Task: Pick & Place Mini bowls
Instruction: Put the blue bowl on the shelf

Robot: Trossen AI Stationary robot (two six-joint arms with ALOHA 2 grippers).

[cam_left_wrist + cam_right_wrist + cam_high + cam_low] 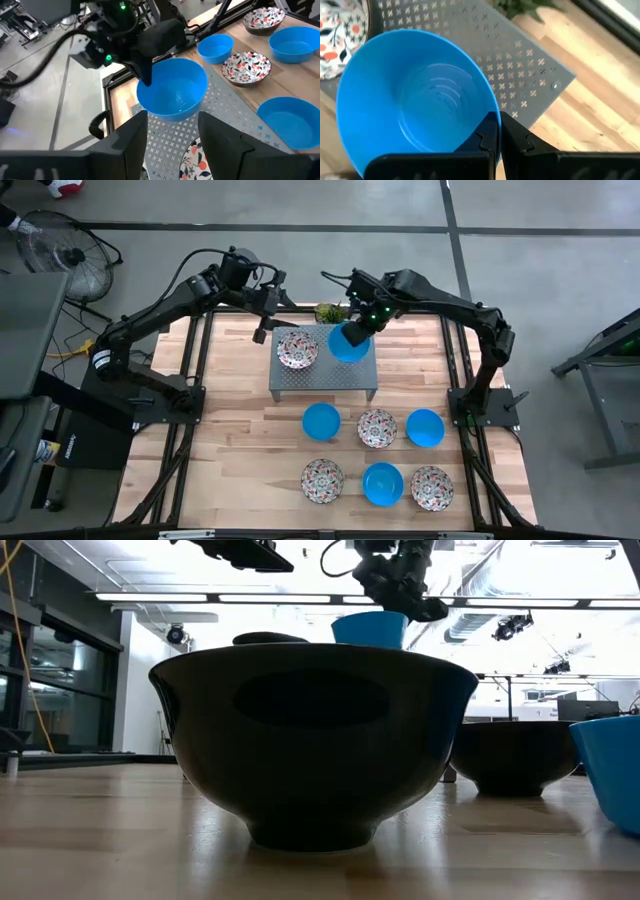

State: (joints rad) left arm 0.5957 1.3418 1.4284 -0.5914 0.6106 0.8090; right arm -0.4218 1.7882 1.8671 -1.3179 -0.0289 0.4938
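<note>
A grey perforated metal riser [322, 380] stands toward the table's far edge. A floral mini bowl [297, 348] sits on its left half. My right gripper [356, 328] is shut on a blue mini bowl [349, 345] over the riser's right half; the same bowl shows in the left wrist view [175, 95] and the low view [370, 628]. My left gripper [266, 318] hovers open above the riser's far left corner, touching nothing, fingers apart [172, 135] over the floral bowl [194, 161]. Six more bowls rest on the wood in two rows. My right gripper [499, 131] pinches the blue bowl's rim [491, 116] on its right side, one finger inside the bowl and one outside. The fingers [145, 75] come from above, slanting in from the far edge. The bowl sits tilted over the riser; I cannot tell whether its base touches it.
Nearer row: floral [322, 480], blue [382, 484], floral [431, 488]. Row behind it: blue [321, 421], floral [377, 428], blue [425, 427]. A small green plant [330, 312] stands behind the riser. The nearest bowl [312, 740] fills the low view.
</note>
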